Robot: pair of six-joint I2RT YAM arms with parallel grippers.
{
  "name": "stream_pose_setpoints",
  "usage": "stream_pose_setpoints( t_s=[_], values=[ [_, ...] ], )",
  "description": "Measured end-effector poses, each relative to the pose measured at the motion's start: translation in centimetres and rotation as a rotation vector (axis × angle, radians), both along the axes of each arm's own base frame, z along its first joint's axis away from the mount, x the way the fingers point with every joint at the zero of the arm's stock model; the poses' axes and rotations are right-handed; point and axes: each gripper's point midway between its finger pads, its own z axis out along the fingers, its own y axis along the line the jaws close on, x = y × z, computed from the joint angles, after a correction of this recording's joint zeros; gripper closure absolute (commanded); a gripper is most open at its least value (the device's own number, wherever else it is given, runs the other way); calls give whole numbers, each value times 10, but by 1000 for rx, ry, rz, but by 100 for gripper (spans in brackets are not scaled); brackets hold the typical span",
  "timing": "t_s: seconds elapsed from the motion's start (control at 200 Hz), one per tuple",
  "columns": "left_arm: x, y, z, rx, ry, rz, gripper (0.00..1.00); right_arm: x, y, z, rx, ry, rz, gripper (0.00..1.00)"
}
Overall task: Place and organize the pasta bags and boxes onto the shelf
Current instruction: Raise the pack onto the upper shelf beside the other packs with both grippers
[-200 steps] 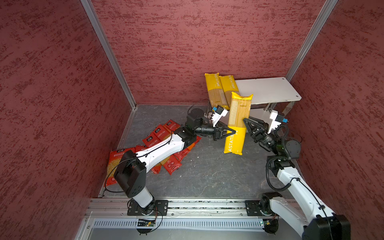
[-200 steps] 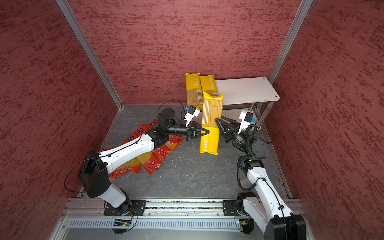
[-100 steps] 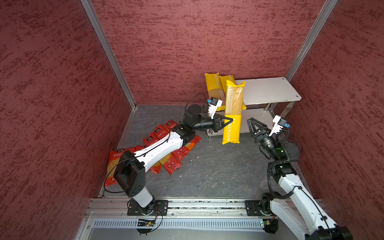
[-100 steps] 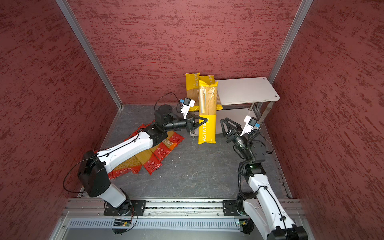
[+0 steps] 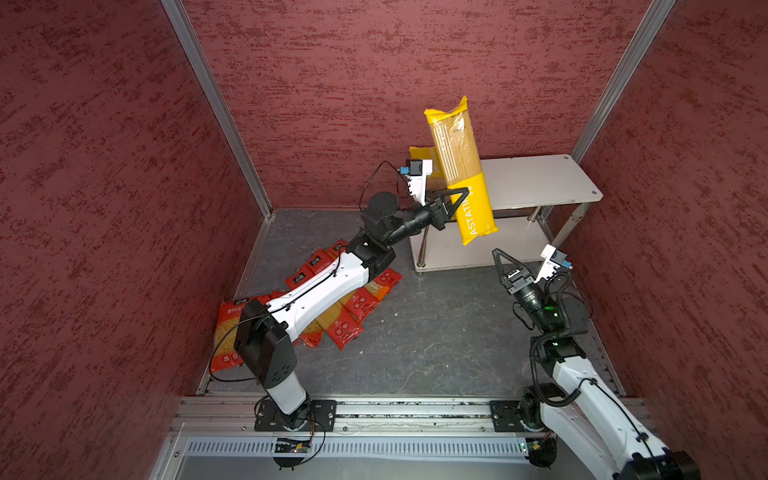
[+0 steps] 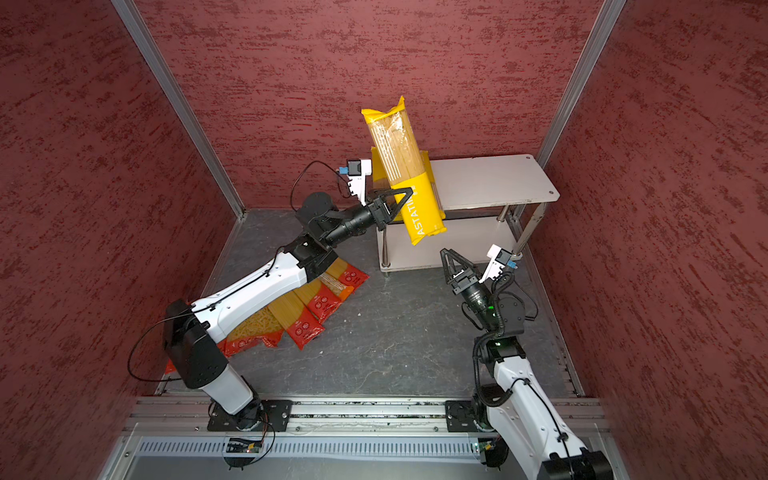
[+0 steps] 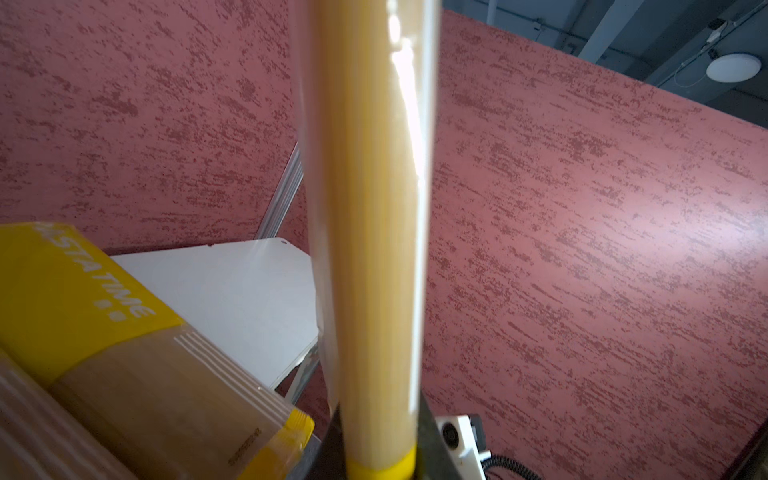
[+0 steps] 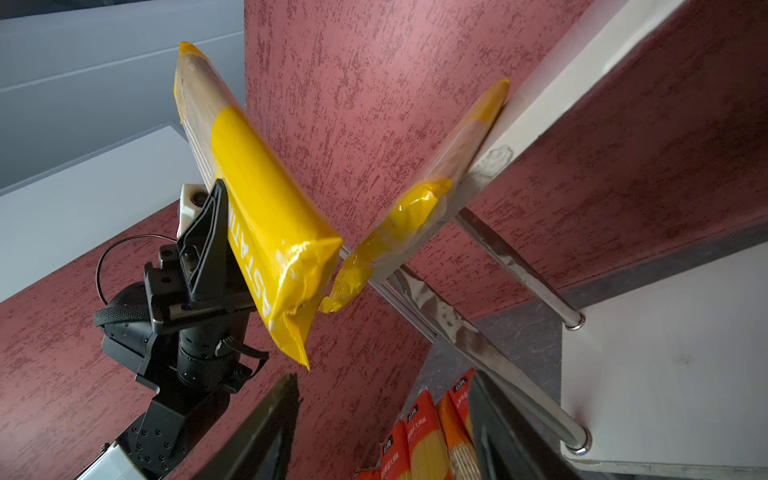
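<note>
Yellow PASTATIME spaghetti pack (image 5: 457,162) is clamped near-upright by left gripper (image 5: 465,195), beside the shelf's (image 5: 540,178) picture-left end, centre-right in both top views. Right gripper (image 5: 500,257) is spread, empty. Seemingly two yellow packs (image 7: 83,311) are shelved. Red packs (image 5: 357,301), lower left, are not yet shelved.

You have dark red, rough-textured walls (image 5: 374,62) on three sides, meeting at the back corners behind slanting aluminium posts (image 5: 216,108). The floor (image 5: 436,332) is a dark grey, mottled mat. Along its near edge runs a metal rail (image 5: 415,409), and just in front of that is a slotted white strip (image 5: 395,448) with a small circuit board (image 5: 291,446) on it. In the left wrist view, a round white ceiling lamp (image 7: 733,67) shows above the wall, beside a grey beam (image 7: 602,29).
</note>
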Motion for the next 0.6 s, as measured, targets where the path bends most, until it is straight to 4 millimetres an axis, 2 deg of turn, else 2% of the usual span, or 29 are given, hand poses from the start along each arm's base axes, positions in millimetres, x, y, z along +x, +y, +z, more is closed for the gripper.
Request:
stream_pose_setpoints(
  t_s=[0.08,0.286,0.471,0.601],
  values=[
    [2,-6,-2,-9,23,6,100,0,2,3,15,-11,7,32],
    [9,-20,-25,3,118,1,100,-3,6,17,42,-81,12,31],
    [11,-27,-38,11,193,-16,100,12,9,12,64,-72,9,27],
    [9,-29,-38,0,217,-27,100,20,10,16,87,-84,13,27]
  ],
)
